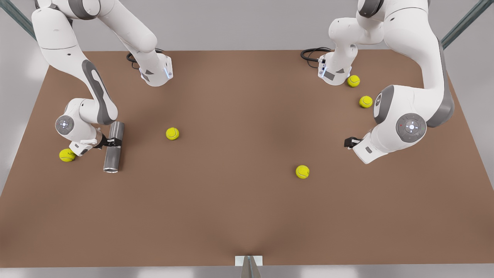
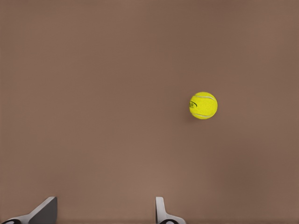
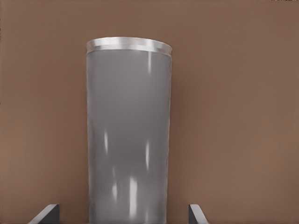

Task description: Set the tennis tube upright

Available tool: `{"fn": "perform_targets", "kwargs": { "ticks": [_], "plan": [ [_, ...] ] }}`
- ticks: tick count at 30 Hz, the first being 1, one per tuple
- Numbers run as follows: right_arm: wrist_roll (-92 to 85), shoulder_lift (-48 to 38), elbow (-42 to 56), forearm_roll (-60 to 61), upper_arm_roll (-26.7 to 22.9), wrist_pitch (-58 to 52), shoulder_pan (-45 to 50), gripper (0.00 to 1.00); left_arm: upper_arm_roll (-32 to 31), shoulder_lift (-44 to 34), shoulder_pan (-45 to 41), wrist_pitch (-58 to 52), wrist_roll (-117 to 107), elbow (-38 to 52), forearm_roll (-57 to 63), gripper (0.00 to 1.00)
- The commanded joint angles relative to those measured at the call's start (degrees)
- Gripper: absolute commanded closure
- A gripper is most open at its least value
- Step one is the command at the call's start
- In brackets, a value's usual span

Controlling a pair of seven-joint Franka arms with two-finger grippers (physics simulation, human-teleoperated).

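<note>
Nearest the camera, 1 tennis ball (image 1: 302,171) sits on the brown surface (image 1: 231,200), right of centre in the front view. Ball count: 5. Others: 1 mid-left (image 1: 172,133), 1 by the left edge (image 1: 67,155), 2 near the far right arm base (image 1: 353,81) (image 1: 366,102).

Tennis tube (image 1: 114,146): count 1, lying flat on the surface at the front view's left, open end toward the camera. Right tool (image 1: 113,143) straddles it about mid-length, fingers (image 3: 46,213) apart, one on each side of the tube wall; not clamped as far as the right wrist view shows.

Left tool (image 1: 349,142) waits over bare surface at the front view's right, fingers (image 2: 161,210) apart, holding nothing.

Step in hand, by judgement: grasp stage. Next move calls for closing on the tube, lifting, then rotating it to vertical and setting 1 end down clear of the nearby ball
</note>
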Motion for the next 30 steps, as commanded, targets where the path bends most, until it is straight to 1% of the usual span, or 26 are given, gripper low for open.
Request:
{"fn": "perform_targets", "kwargs": {
  "ticks": [1,17,30],
  "plan": [
    [0.0,0.0,0.0,0.01,0.0,0.0,0.0,0.0,0.0,0.0,0.0,0.0,0.0,0.0,0.01,0.0],
    [0.09,3.69,0.88,-0.08,-0.09,0.53,0.44,0.0,0.0,-0.18,0.09,-0.7,0.35,0.09,0.09,0.0],
    [0.0,4.83,2.81,-0.17,-0.09,0.44,0.62,0.0,0.0,0.87,0.09,-0.7,0.09,0.09,-0.08,0.0]
  ]
}}
